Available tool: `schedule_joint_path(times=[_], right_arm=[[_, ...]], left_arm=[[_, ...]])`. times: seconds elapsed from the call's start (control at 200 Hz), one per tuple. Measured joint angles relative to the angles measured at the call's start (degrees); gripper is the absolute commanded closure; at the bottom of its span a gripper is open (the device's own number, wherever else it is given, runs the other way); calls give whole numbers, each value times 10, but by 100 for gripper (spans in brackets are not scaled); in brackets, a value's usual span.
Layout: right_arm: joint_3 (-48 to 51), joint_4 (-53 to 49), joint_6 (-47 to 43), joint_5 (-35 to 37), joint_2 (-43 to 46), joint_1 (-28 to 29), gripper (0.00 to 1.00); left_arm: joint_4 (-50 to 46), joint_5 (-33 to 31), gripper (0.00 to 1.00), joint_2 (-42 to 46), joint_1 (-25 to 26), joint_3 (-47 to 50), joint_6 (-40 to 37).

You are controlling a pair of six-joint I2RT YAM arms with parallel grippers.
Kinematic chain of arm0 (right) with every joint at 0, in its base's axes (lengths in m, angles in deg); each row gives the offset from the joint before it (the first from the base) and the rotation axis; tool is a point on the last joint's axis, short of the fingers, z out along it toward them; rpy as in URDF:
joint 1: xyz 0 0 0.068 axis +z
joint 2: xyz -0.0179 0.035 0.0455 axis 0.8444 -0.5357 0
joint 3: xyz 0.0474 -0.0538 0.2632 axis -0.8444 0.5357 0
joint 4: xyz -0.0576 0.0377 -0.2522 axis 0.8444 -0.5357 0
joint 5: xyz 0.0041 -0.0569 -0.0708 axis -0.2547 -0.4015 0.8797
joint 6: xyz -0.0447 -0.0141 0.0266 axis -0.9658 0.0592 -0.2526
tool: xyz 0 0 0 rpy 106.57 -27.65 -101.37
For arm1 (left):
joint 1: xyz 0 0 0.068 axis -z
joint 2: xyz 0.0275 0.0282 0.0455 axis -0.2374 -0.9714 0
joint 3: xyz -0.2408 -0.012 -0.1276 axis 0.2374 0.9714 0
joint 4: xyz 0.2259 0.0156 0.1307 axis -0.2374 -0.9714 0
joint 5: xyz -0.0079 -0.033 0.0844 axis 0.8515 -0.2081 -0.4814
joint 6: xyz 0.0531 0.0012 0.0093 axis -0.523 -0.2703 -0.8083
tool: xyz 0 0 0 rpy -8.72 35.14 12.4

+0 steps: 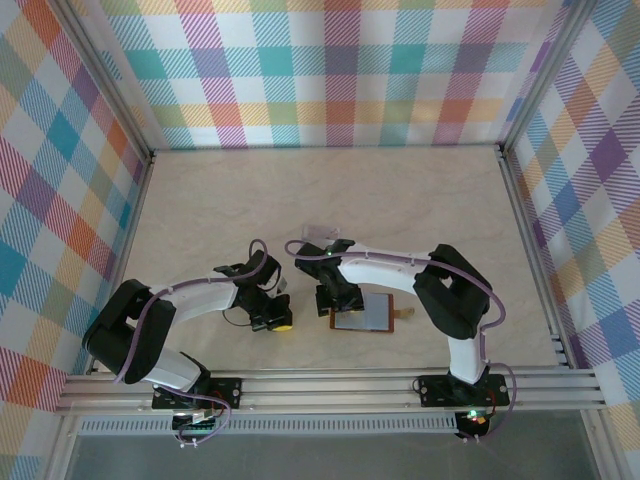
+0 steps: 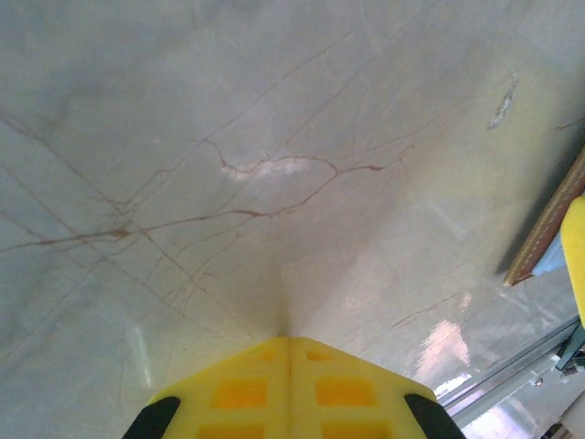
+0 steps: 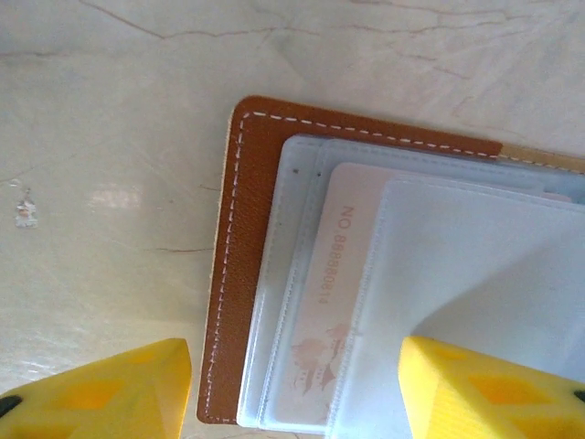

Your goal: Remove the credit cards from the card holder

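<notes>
Card holder (image 3: pixel 233 274) open flat on desk (image 1: pixel 200 200), near edge, centre-right; leather soft, pockets likely slick. Credit card (image 3: pixel 320 302) thin, stiff, light, tucked in pocket (pinch strip showing past top pocket). Right gripper (image 3: pixel 292 393) jaws apart astride holder's edge, nothing held. Left gripper (image 2: pixel 288 389) closed, empty, just beside. Clear sleeve (image 1: pixel 320 232) farther back, not in way.

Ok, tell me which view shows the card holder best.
The right wrist view: the card holder lies close up, with stitched brown leather, clear pockets and a pale card plain. The top external view shows it small, partly under the right arm. The left wrist view catches its brown edge.
</notes>
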Motion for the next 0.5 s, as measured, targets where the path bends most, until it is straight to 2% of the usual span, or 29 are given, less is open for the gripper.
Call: schedule_joint_path(times=[0.305, 0.5], right_arm=[[8, 2, 1, 21, 42, 0, 43], [38, 25, 0, 5, 42, -2, 47]], left_arm=[[-5, -1, 100, -5, 0, -6, 0], [-14, -1, 100, -14, 0, -17, -2]])
